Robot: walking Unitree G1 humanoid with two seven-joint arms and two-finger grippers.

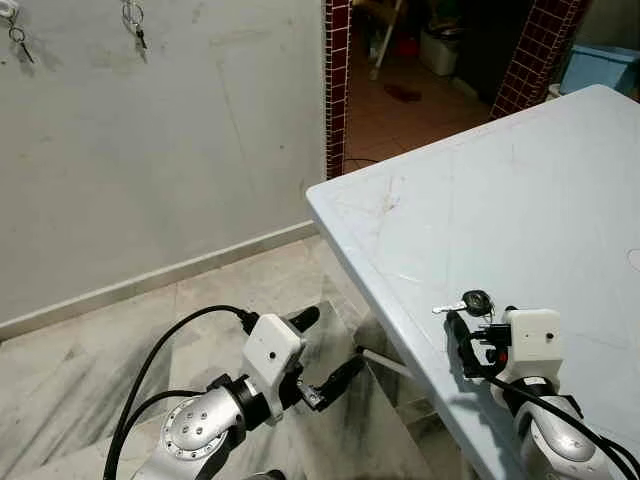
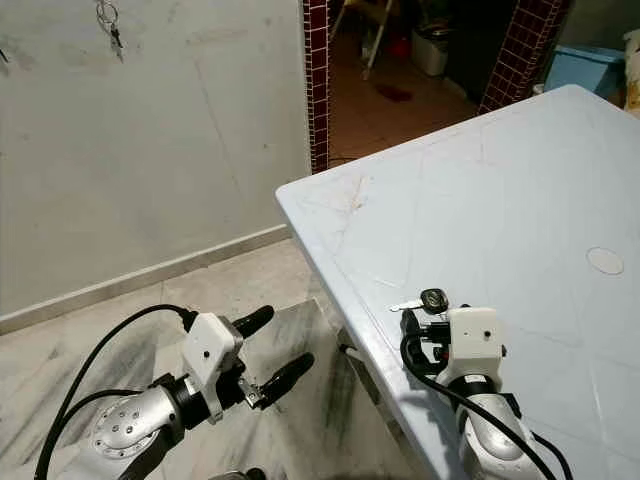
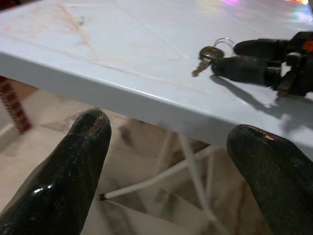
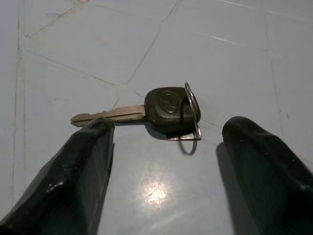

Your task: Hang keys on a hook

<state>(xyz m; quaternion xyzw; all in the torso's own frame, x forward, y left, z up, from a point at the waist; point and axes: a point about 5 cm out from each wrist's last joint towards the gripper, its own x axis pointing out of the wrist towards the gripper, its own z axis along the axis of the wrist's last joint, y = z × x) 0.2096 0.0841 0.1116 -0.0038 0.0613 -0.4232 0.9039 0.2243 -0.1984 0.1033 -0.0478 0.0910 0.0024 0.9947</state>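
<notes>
A key with a black head and a metal ring (image 4: 166, 110) lies flat on the pale blue table (image 1: 520, 180), close to its near left edge. My right gripper (image 1: 472, 320) rests low over the table just in front of the key (image 1: 470, 302), open, with one fingertip (image 4: 98, 132) by the blade and the other beside the ring. Nothing is held between them. My left gripper (image 1: 335, 347) hangs open below and left of the table edge (image 3: 122, 83), with nothing in it. High on the grey wall, two hooks (image 1: 132, 14) carry other keys.
White table legs (image 3: 190, 161) run under the tabletop, beside my left gripper. Marble floor (image 1: 120, 330) spreads to the left up to the wall. A red tiled pillar (image 1: 336, 90) frames a doorway at the back, and a blue bin (image 1: 600, 62) stands beyond the table.
</notes>
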